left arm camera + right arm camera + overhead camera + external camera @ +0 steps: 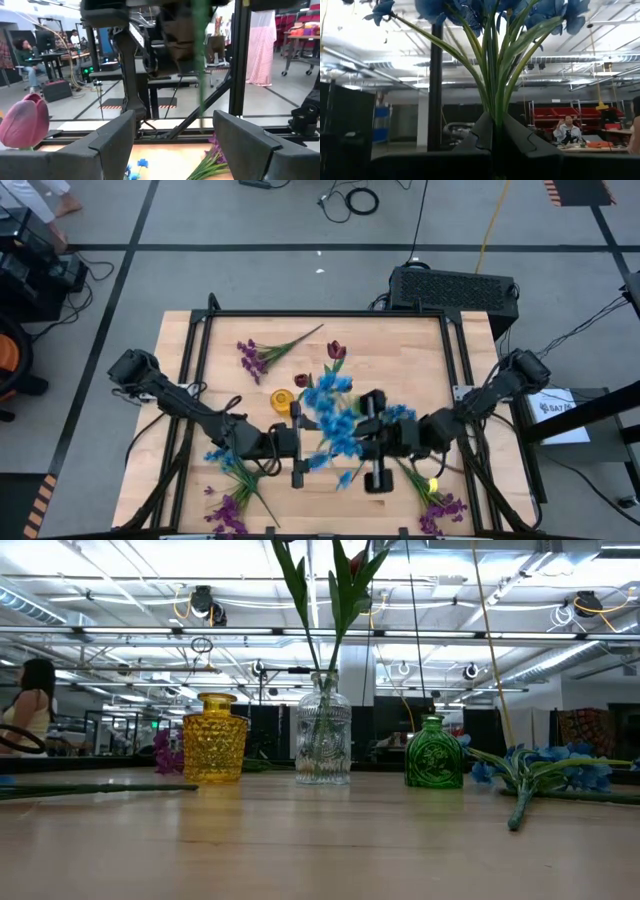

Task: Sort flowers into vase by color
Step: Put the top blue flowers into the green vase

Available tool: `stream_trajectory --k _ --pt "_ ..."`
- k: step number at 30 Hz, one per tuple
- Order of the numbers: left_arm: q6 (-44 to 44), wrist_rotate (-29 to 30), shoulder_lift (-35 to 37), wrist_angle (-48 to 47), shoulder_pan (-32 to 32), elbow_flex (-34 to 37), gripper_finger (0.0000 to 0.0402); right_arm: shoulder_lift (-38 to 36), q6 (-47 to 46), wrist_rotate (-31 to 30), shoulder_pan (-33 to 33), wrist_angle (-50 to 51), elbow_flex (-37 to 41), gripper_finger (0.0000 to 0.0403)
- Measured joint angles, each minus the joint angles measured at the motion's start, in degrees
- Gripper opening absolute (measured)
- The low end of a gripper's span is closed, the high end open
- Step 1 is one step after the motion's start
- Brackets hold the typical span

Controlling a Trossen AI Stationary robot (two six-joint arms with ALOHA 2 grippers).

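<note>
R gripper mid-frame clamps blue sprig stems; L gripper alongside, jaws apart, empty. We judge sprig light, floppy-topped; grip low on stems.

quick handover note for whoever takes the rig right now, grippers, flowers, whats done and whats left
Right gripper: shut on a blue sprig, held above mid-table.
Left gripper: open, holding nothing, facing it.
Vases: yellow vase and green vase hold no flowers; clear vase has green stems in it.
Loose on the table: purple sprig, blue sprig, purple sprigs and at the near edge.
Left: the held blue and all loose sprigs.
</note>
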State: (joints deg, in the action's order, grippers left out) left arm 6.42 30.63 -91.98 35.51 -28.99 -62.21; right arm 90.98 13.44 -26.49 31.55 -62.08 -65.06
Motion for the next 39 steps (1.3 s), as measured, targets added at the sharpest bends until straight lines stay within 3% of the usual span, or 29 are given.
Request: stream_trajectory --k 9,33,39 --pt "-1.47 -5.04 -0.26 0.64 -0.81 -0.11 0.0265 4.04 4.65 -0.20 0.02 0.32 -2.83 0.0008" --pt "-3.11 -10.93 -0.42 1.72 0.60 -0.11 0.0081 4.00 5.02 -0.19 -1.54 4.24 -2.90 0.0009" --pt "-2.91 -11.06 -0.42 2.21 1.09 -0.11 0.0053 4.00 5.04 -0.30 -1.57 4.61 -2.90 0.0009"
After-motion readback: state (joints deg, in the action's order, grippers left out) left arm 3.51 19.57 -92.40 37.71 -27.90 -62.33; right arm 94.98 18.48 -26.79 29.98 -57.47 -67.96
